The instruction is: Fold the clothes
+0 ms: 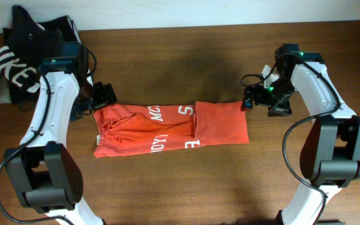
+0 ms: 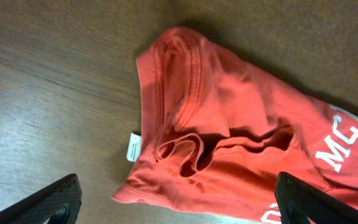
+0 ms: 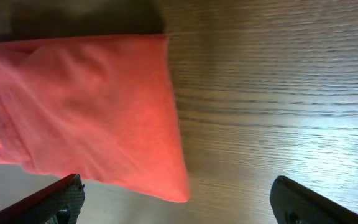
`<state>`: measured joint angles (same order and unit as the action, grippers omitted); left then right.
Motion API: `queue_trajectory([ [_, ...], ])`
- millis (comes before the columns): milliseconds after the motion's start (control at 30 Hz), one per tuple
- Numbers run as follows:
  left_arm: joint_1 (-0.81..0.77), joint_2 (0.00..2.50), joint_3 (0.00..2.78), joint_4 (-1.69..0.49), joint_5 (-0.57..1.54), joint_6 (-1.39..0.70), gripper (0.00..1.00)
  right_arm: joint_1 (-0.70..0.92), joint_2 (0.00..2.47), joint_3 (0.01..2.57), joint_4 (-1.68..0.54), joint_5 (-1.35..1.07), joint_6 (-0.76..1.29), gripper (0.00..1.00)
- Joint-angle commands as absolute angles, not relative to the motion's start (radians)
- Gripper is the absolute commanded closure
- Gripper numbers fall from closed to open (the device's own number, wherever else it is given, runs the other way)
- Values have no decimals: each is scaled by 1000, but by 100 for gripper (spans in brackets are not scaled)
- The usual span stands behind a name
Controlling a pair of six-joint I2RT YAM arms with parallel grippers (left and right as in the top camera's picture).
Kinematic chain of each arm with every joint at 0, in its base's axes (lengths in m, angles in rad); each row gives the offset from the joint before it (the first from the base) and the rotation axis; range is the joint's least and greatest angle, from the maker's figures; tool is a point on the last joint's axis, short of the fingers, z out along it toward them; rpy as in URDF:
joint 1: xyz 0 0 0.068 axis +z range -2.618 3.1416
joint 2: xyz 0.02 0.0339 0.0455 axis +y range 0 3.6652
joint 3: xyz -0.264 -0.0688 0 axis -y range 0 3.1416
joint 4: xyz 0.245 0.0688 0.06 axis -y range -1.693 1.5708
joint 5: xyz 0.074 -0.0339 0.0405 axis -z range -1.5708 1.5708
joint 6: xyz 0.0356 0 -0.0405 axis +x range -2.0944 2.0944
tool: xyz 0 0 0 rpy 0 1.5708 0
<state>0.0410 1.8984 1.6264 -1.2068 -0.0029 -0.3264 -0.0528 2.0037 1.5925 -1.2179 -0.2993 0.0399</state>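
The shirt (image 1: 167,128) is laid flat on the table (image 1: 180,187) as a long band, and its long axis is run straight from the left jaws to the right jaws, so that it lies between the two, one short end to each arm. The collar (image 2: 179,81) end, with its white label (image 2: 133,149), is found just ahead of the left jaws and inside their span. The plain end, already doubled over part of the lettering (image 1: 167,125), is found just ahead of the right jaws, with its near corner about midway between the fingers and bare wood taking up the rest of the gap. Both pairs of jaws are spread wide and nothing is gripped by either; whether the cloth is touched by any finger cannot be told. Neither arm is clearly the nearer — each is set close by its own end. The coming move is judged to be a fold along the long axis, the right jaws being taken to the inner edge of the doubled-over end. The crumpled collar end would probably be the harder to take cleanly — loose folds could be caught unevenly there.
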Motion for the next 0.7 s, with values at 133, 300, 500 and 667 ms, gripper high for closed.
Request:
queue_trajectory([
  [133,20,1915,1618,-1189,4,-325,1,70,2003,1603,-1183,-531,-81,3],
  [300,20,1917,1618,-1182,5,-325,1,223,2003,1603,-1119,-434,55,1],
  [500,20,1917,1618,-1187,5,-325,1,469,2020,1603,-1044,-145,354,1],
  [667,20,1917,1618,-1204,4,-325,1,543,2098,1603,-1047,-35,483,4],
])
